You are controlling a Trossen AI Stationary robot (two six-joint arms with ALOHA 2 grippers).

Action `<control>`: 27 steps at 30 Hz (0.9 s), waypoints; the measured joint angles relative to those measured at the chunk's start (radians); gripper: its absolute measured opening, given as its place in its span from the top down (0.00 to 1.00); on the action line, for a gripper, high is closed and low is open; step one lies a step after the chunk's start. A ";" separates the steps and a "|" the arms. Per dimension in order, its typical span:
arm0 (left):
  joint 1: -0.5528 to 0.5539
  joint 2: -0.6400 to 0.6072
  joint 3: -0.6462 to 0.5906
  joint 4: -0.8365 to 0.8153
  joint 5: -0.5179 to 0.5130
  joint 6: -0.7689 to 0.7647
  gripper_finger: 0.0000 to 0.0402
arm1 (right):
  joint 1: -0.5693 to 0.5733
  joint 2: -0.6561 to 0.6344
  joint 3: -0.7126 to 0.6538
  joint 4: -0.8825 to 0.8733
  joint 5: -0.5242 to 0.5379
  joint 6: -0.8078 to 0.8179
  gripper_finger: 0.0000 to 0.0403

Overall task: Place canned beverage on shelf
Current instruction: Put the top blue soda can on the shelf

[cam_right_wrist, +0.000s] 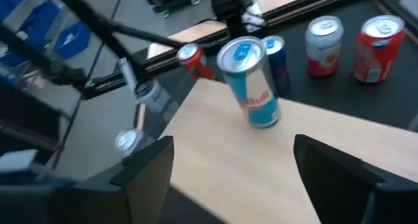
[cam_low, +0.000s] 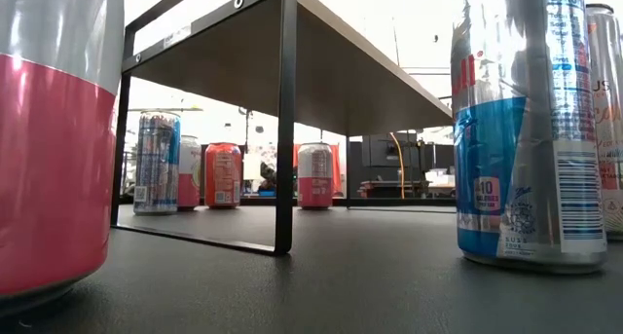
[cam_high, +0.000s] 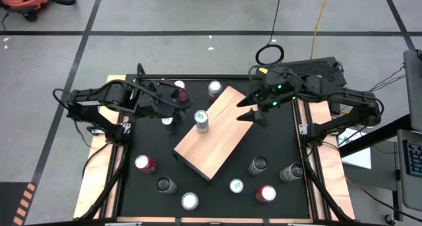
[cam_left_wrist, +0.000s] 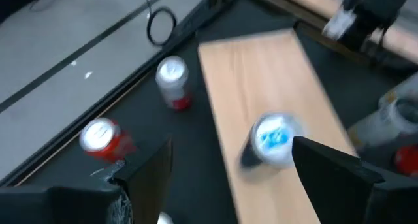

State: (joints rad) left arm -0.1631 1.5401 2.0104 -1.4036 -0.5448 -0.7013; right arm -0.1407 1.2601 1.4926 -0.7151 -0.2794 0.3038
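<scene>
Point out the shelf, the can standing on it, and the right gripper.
shelf [cam_high: 221, 137]: high view, bare wood of its top.
blue-and-silver can [cam_high: 201, 120]: high view, its lid.
right gripper [cam_high: 250, 114]: high view, midway between its open fingertips, over the shelf's far corner.

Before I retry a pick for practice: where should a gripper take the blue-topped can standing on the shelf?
Grip the blue-topped can across its round side wall, about mid-height, coming from above. It stands upright near the shelf's edge, alone on the board, so nothing crowds it. Both the left gripper and the right gripper are open nearby.
</scene>
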 joint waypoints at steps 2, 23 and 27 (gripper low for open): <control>0.000 0.000 0.008 -0.040 0.023 0.001 0.23 | 0.018 0.017 -0.023 0.052 0.041 0.003 0.32; 0.000 -0.129 0.009 -0.082 -0.034 0.159 0.23 | 0.102 0.378 -0.031 0.194 0.150 0.076 0.72; 0.000 -0.143 0.009 -0.081 -0.037 0.159 0.23 | 0.102 0.404 -0.031 0.194 0.149 0.078 0.76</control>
State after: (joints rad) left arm -0.1629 1.3967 2.0193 -1.4849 -0.5819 -0.5419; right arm -0.0383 1.6639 1.4616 -0.5213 -0.1303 0.3817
